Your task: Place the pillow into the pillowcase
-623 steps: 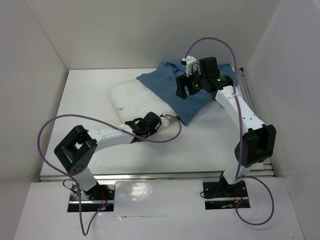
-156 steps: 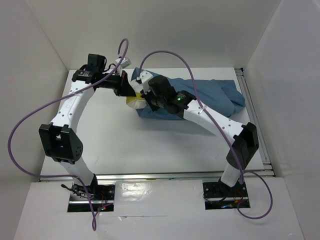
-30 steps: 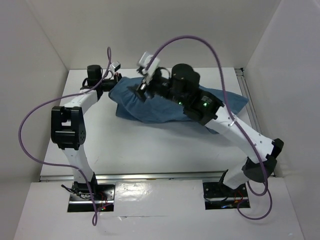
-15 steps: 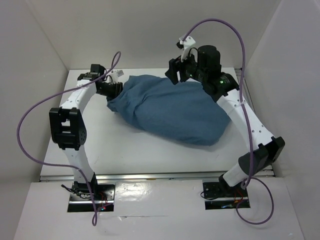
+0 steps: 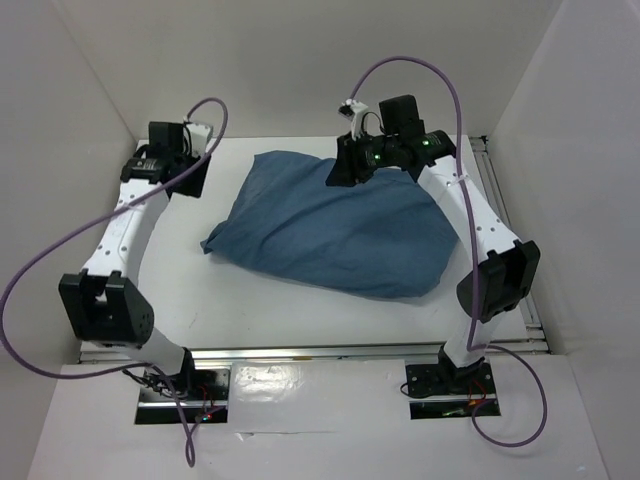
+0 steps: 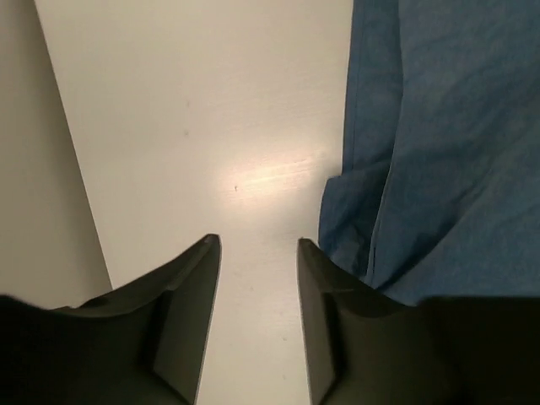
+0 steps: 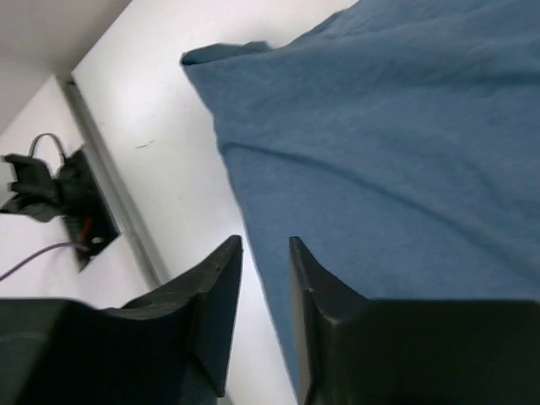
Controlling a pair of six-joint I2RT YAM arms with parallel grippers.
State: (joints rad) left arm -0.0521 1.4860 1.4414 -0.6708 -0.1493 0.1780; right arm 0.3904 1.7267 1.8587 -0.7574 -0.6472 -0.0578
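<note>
The blue pillowcase (image 5: 335,225) lies bulging and full across the middle of the table. The pillow is hidden; no cream fabric shows anywhere. My left gripper (image 5: 192,178) hovers at the table's back left, apart from the cloth. In the left wrist view my left gripper (image 6: 257,246) is open over bare table, with the pillowcase (image 6: 439,143) folded to its right. My right gripper (image 5: 340,172) hangs above the pillowcase's back edge. Seen from the right wrist, my right gripper (image 7: 266,246) has a narrow gap with nothing in it, above the edge of the pillowcase (image 7: 405,135).
White walls close the table in on three sides. A metal rail (image 5: 497,200) runs along the right edge, and another along the front edge shows beside a black fitting with wires (image 7: 51,190). Purple cables (image 5: 60,265) loop off both arms.
My left gripper has opened, let go of the pillowcase's left end and drawn back to the left. The right gripper's jaws have narrowed and risen higher above the cloth. The pillowcase has settled flatter.
</note>
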